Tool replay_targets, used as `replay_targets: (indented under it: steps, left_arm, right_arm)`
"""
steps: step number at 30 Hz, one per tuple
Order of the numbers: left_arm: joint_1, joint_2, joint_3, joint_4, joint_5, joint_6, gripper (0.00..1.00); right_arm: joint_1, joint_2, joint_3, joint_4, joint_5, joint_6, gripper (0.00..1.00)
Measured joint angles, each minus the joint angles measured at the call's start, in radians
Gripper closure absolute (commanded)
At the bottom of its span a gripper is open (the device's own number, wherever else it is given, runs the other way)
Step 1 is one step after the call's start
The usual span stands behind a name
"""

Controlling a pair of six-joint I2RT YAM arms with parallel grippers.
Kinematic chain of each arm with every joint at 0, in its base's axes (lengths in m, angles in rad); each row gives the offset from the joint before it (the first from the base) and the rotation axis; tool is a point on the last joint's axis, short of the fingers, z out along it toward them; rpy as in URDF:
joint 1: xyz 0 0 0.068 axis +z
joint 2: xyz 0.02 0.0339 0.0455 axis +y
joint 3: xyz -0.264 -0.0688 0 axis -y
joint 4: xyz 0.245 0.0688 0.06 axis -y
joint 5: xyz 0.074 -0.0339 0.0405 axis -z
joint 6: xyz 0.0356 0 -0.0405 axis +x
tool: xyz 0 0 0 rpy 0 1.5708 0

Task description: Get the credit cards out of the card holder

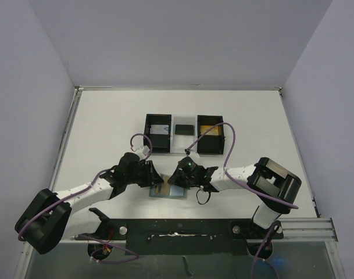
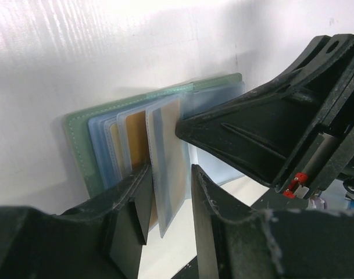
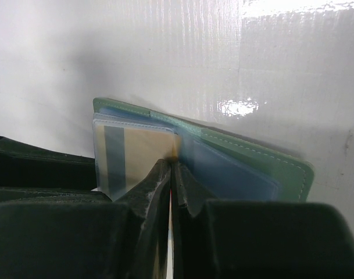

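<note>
behind the right fingers (image 3: 150,197), the card holder (image 3: 252,168) lies part-hidden.

We find bare white tabletop (image 1: 107,125) at the upper left and right of the top view. The black-and-clear 3-compartment tray (image 1: 185,135) blocks the upper centre. At lower centre the black left gripper (image 1: 158,186) and right gripper (image 1: 174,179) crowd over the open grey-green card holder (image 1: 177,194), nearly tip to tip.

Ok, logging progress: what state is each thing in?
card holder: lying open, cards inside
card: tilted up from the holder, not out
left claw: open, straddling the card
right claw: shut, tips on the holder's middle
tray: items in both outer compartments
</note>
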Motion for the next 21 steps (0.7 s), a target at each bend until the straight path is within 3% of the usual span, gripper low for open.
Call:
replay_targets:
  steps: [3, 10, 21]
  left_arm:
    - [0.000, 0.009, 0.000, 0.022, 0.030, -0.002, 0.72]
    - [0.000, 0.061, 0.005, 0.076, 0.117, -0.025, 0.70]
    - [-0.037, 0.164, 0.086, 0.110, 0.216, -0.025, 0.58]
  right_arm:
    - [0.000, -0.008, -0.004, 0.000, 0.000, -0.005, 0.97]
    - [-0.030, -0.060, -0.003, -0.081, 0.008, -0.058, 0.76]
    - [-0.060, -0.381, 0.005, -0.346, 0.208, -0.056, 0.52]
